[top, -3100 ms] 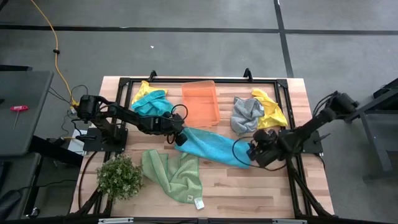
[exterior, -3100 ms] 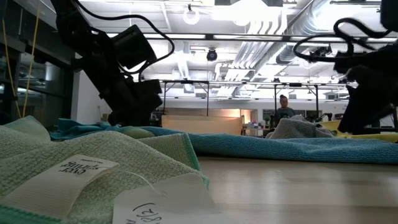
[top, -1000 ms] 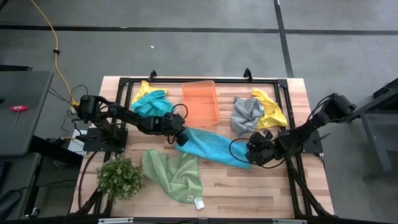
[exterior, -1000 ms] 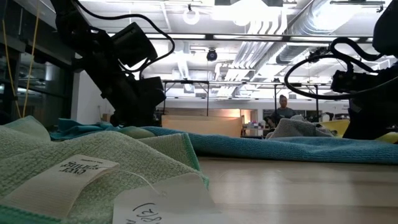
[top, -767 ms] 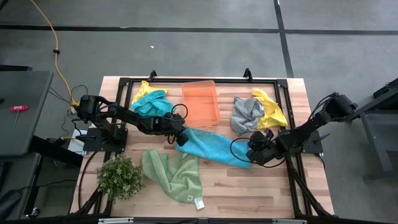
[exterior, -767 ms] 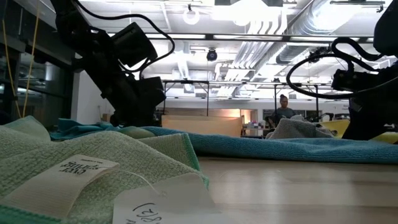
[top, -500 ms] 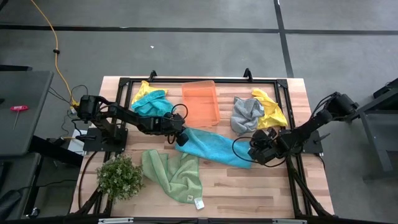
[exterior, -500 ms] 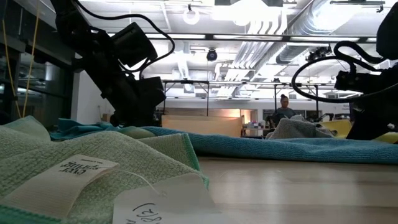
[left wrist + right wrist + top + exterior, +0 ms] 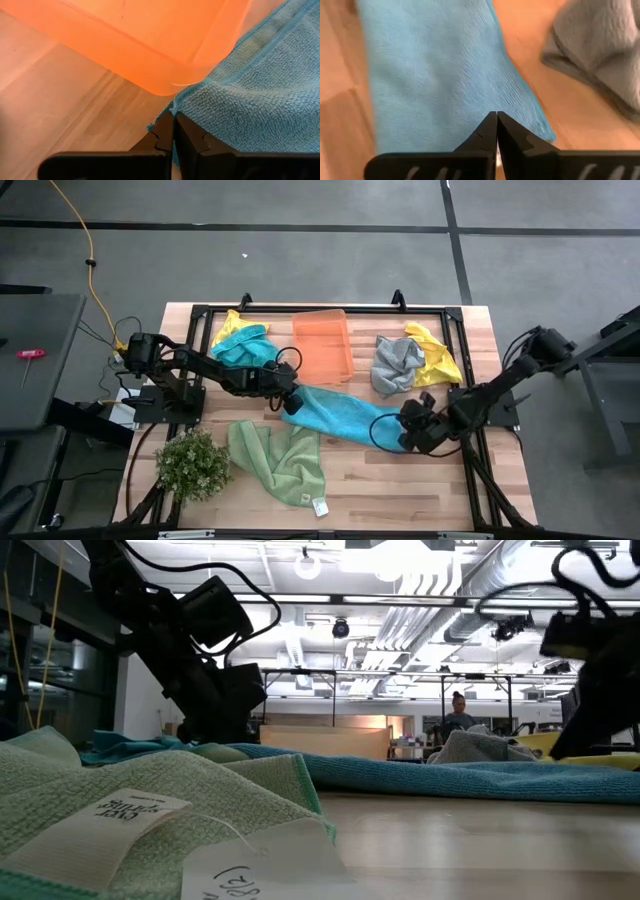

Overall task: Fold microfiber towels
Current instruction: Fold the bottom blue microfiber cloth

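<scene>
A nubbly teal towel [image 9: 340, 415] lies stretched mid-table, its long axis slanting from the glossy orange bin [image 9: 322, 345] toward the right front edge. The left gripper [image 9: 287, 402] has its fingers pressed together on the corner nearest the bin. The right gripper [image 9: 407, 435] sits at the opposite end, jaws closed above it. A ribbed green towel [image 9: 280, 460] lies rumpled near the front edge.

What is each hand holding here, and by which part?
Only the left holds the spread teal-blue microfiber towel: left hand pinches its corner beside the orange plastic bin; right hand is empty, closed above the opposite end.
</scene>
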